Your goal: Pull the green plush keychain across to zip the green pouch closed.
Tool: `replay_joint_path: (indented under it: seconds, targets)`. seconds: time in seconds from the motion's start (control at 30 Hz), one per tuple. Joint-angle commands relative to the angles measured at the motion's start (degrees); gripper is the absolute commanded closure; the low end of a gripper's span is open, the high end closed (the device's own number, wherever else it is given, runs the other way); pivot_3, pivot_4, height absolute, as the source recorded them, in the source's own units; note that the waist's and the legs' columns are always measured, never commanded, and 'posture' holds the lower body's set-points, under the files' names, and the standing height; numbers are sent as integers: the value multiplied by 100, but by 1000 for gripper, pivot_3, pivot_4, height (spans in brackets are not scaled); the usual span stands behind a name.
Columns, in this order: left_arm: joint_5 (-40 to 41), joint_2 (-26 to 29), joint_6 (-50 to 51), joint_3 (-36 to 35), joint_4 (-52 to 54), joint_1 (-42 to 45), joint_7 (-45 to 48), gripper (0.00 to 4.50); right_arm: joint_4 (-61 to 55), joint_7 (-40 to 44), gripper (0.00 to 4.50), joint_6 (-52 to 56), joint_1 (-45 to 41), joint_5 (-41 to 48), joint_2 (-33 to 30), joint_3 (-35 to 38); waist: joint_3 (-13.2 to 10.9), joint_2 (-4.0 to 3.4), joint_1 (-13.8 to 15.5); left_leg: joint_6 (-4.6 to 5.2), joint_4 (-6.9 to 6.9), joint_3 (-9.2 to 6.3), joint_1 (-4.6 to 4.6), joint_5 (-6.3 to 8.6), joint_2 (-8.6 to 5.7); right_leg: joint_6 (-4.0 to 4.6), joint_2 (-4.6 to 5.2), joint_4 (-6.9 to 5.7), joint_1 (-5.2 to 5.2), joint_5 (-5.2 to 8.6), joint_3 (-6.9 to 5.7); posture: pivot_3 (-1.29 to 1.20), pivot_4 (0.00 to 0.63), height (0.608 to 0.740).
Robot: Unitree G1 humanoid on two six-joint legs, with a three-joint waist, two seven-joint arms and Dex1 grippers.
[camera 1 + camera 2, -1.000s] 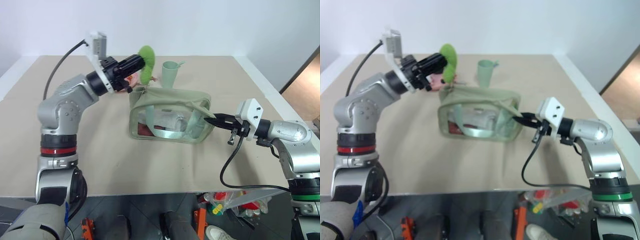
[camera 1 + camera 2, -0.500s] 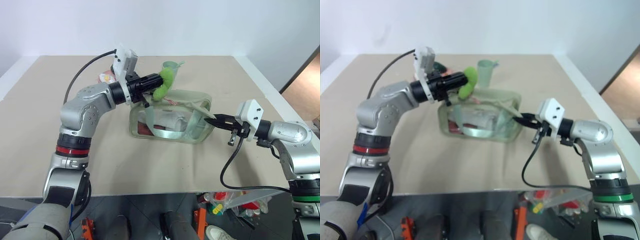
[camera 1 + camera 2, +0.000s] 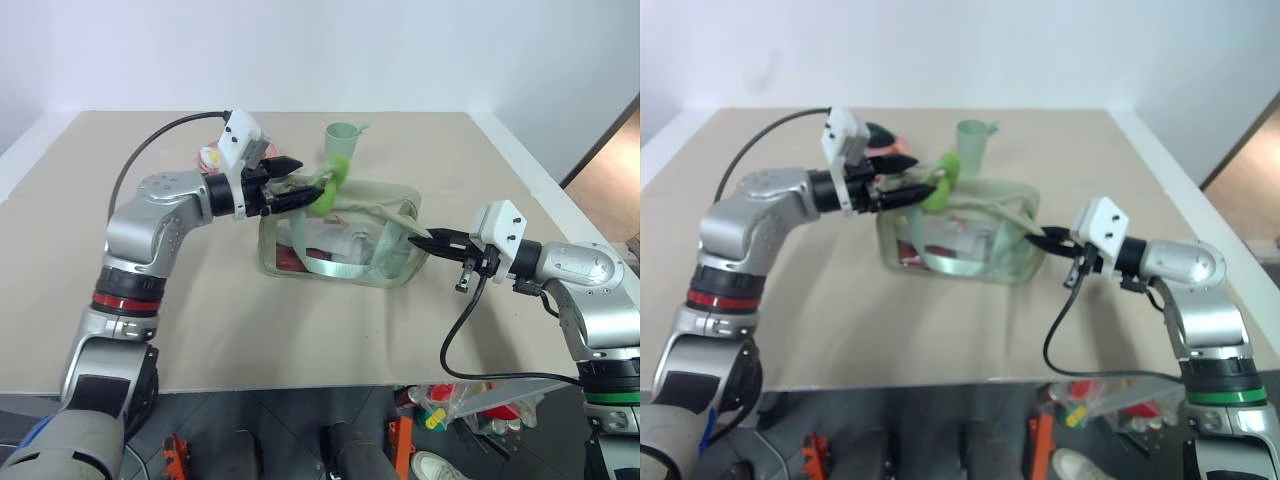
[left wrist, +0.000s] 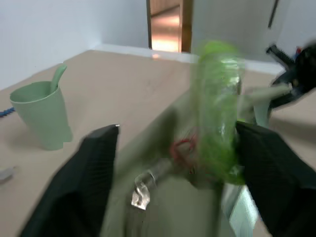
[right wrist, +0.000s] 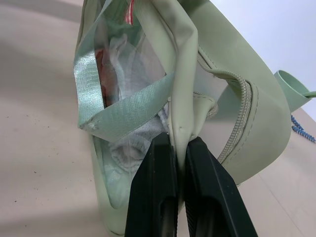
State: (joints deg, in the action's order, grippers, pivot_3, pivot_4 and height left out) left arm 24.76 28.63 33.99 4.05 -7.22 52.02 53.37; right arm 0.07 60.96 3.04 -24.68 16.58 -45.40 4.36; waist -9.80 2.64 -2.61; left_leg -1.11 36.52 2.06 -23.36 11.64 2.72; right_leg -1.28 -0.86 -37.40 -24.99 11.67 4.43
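The keychain [image 3: 334, 178] is sitting upper centre, on the pouch [image 3: 340, 232] top's left end. The left gripper [image 4: 173, 163] is spreading its fingers wide around it, gripping nothing. The zip is running rightward toward the right gripper [image 5: 178, 197], which is pinching the pouch's end fabric.

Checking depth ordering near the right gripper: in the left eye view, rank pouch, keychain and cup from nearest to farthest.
From the right gripper:
1. Pouch, its near end pinched in the shut fingers.
2. Keychain, over the pouch's far top corner, between the left gripper's open fingers.
3. Cup, behind the pouch, toward the table's back edge.
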Motion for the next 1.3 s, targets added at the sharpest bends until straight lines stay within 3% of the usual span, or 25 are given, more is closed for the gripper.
replay_joint_path:
  seconds: [0.03,0.3,0.83,1.03,1.3]
  targets:
    - [-56,510,-54,-147,399,-60,308,30,-24,22,4500,-90,-72,-13,-74,74,0,0,-2,0,0,0,0,0,0,0,0,0,0,0,0,0,150,740]
    - [102,1181,-33,-619,971,-720,389,30,28,41,4500,-160,-100,-26,-40,33,0,-1,-3,0,-1,1,-1,0,2,1,3,0,-2,2,-2,0,150,740]
    - [1275,937,913,-1329,2126,-1916,-230,30,152,110,4500,-309,-125,-78,-3,-47,0,0,-7,1,4,1,1,-1,4,-1,4,-2,0,0,-4,0,150,740]
    - [966,943,470,-1880,1635,-2231,-820,30,120,106,4500,-263,-117,-84,-15,-50,1,-1,-8,1,6,3,7,-1,4,0,4,-3,3,-3,-2,0,150,740]
    - [525,448,-295,-1481,1128,-2240,-964,30,92,91,4500,-233,-166,-128,-7,-87,1,0,4,2,11,8,6,-1,1,-2,9,-2,8,-5,0,0,150,740]
